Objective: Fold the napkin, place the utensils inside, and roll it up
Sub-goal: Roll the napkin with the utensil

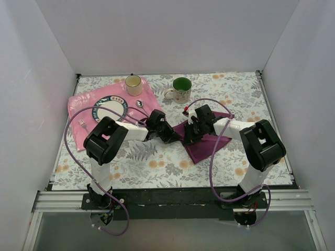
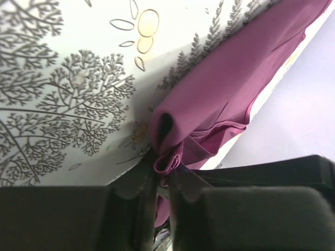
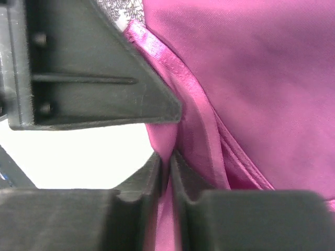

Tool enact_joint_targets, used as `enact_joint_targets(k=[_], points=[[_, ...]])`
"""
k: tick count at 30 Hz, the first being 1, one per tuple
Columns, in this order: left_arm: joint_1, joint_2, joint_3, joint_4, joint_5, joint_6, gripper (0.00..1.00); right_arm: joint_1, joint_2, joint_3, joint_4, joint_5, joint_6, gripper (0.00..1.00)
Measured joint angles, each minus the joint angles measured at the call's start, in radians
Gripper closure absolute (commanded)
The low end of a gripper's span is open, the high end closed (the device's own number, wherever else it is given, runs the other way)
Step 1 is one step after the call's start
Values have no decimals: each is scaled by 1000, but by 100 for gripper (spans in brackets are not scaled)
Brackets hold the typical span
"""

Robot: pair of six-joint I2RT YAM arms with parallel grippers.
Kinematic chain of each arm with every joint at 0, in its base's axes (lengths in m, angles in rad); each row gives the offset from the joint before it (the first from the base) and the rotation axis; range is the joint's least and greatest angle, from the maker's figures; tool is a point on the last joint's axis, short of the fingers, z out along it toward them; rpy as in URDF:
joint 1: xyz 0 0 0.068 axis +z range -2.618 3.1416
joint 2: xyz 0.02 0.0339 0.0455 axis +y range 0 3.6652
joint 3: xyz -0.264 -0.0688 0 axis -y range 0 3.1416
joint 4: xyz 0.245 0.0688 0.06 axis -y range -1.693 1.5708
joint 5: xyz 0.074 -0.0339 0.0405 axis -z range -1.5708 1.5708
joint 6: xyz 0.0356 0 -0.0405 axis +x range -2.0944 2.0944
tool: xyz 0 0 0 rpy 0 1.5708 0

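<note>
Napkin (image 1: 209, 142): dark magenta cloth, centre of table (image 1: 157, 168), nearer its right edge. Judged soft, light and slippery; best gripped at hemmed corners. Left gripper (image 2: 163, 170) pinches a bunched corner; right gripper (image 3: 170, 162) is clamped on a hem fold.

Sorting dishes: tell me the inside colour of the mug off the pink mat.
The mug is green inside; the top external view shows it best.

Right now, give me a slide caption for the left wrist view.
Left claw pinching a bunched edge of the purple napkin over the fern-print tablecloth.
</note>
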Motion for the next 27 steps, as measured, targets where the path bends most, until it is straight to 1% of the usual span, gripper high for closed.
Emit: enact_joint_targets(k=[1, 2, 4, 5, 7, 8, 11, 18, 23, 27], points=[[0, 3, 0, 1, -2, -4, 95, 2, -2, 0, -3, 5, -1, 69], [0, 4, -1, 2, -3, -2, 97, 8, -10, 0, -6, 16, -7, 61], [0, 4, -1, 1, -2, -2, 100, 26, -27, 0, -20, 55, -20, 54], [-1, 4, -1, 0, -2, 0, 100, 37, -39, 0, -30, 80, -27, 49], [-1, 4, 4, -7, -2, 6, 100, 66, -63, 0, -57, 144, -44, 45], [-1, 4, 10, -16, -2, 12, 100, 77, -71, 0, -66, 168, -49, 42], [-2, 5, 26, -48, -2, 25, 100, 130, -99, 0, -103, 279, -61, 36], [-2, 7, 53, -109, 8, 27, 100, 283, -148, -14, -123, 562, -71, 35], [-2, 7, 57, -127, 24, 19, 100, 362, -151, -72, -90, 704, -63, 39], [1, 7, 60, -142, 36, 7, 100, 404, -148, -82, -50, 806, -55, 42]])
